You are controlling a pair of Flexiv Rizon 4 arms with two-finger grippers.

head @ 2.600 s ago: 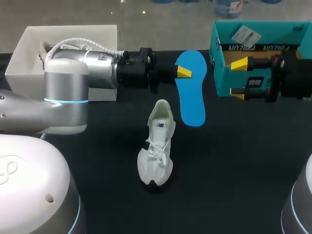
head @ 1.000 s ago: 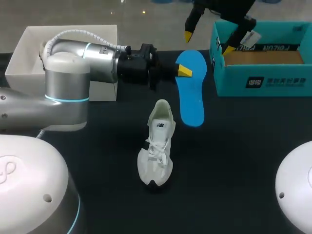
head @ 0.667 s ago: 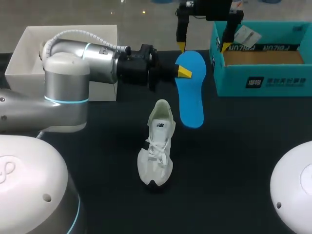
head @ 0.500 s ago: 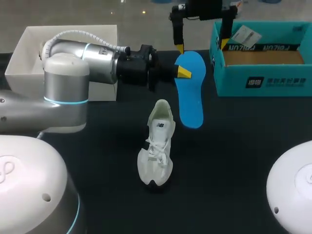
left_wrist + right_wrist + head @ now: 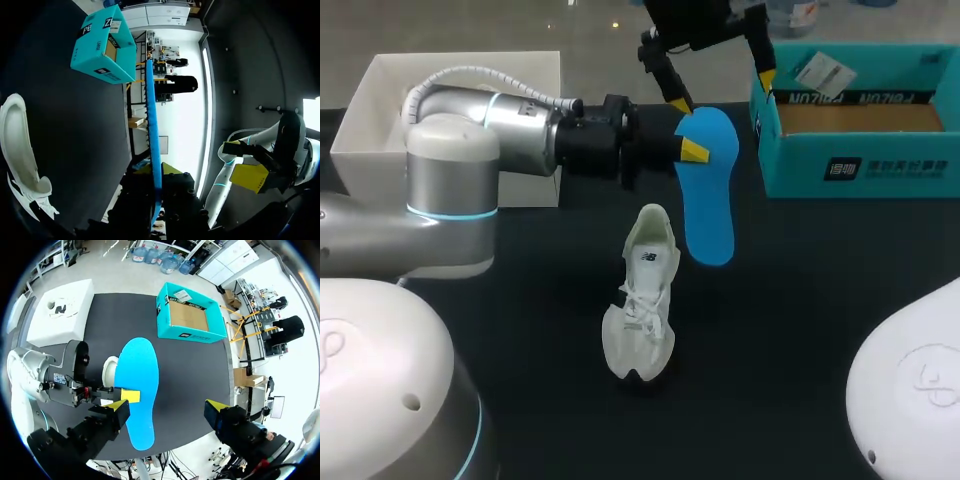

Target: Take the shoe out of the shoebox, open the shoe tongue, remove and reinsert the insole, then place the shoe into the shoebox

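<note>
Insole (image 5: 708, 200) shows edge-on, clamped in left hand (image 5: 156, 175), from its wrist; overhead reveals right hand (image 5: 722, 90) spread wide above.

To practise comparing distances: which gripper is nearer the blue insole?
Left. The left gripper is shut on the insole, at its side; the right gripper hangs above it, jaws open.

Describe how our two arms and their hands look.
Left arm: silver-grey cylindrical links, a cyan light ring at one joint, a white rounded housing with a faint emblem, and a white ribbed cable looping over the wrist. Left hand: black, yellow tips. Right arm: only a white rounded housing with a similar emblem shows. Right hand: black, long fingers, yellow tips.
</note>
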